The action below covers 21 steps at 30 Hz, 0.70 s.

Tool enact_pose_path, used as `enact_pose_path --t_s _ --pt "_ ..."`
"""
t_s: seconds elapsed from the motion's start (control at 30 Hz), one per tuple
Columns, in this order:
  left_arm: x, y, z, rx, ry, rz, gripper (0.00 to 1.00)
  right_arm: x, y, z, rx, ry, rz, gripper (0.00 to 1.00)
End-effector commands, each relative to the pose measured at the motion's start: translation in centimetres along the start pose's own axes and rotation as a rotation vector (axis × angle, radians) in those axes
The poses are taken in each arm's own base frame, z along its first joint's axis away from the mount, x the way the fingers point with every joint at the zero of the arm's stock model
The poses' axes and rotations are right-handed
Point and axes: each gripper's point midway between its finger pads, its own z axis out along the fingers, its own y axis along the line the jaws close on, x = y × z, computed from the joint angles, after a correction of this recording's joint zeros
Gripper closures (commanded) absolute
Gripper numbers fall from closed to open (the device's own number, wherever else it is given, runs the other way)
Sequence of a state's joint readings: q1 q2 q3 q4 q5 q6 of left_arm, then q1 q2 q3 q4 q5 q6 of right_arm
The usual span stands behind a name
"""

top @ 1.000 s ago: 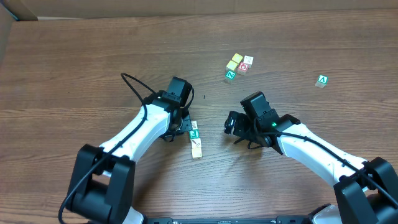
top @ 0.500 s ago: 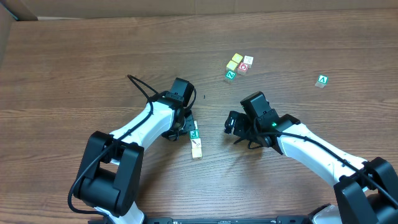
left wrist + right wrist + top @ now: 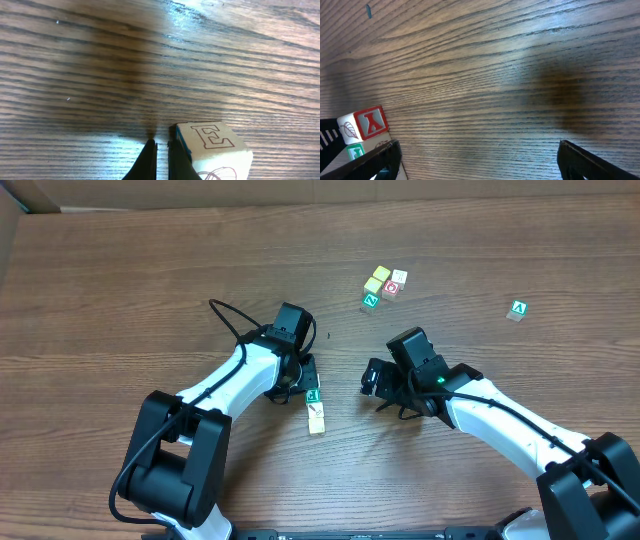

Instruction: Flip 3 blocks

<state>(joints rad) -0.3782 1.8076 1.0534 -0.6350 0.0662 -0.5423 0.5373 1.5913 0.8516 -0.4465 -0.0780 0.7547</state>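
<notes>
A: Blocks (image 3: 313,395) overhead?
B: Mid-table, at five o'clock of the left gripper (image 3: 306,383); brown wood-grain table (image 3: 120,280).
A: Left wrist?
B: Jaws closed, empty; E block (image 3: 212,147) touching at three o'clock.
A: Right wrist?
B: Right gripper (image 3: 479,147) spread wide, empty, over glossy wood.

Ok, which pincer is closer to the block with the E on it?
Left. The left pincer is shut, its tips right beside the E block. The right pincer stands open, clearly farther away, on the block's other side.
</notes>
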Motion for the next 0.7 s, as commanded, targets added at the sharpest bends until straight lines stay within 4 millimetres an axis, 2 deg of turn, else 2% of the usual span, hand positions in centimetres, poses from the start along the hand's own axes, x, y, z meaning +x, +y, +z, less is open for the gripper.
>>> enact_pose_path --t_s 0.0,0.17,0.33,0.67 --pt "0.1 -0.2 0.2 0.007 0.010 0.045 0.96 -0.7 0.5 -0.5 -0.012 -0.024 -0.005 0.00" --pt "0.8 1.3 0.1 -0.064 0.033 0.043 0.96 -0.7 0.5 -0.5 -0.012 -0.025 -0.005 0.00" --pt "1.6 1.7 0.0 -0.082 0.065 0.042 0.96 -0.7 0.6 -0.5 -0.016 -0.028 -0.005 0.00" --pt "1.4 0.3 0.1 -0.006 0.063 0.041 0.96 -0.8 0.6 -0.5 -0.017 -0.029 -0.006 0.00"
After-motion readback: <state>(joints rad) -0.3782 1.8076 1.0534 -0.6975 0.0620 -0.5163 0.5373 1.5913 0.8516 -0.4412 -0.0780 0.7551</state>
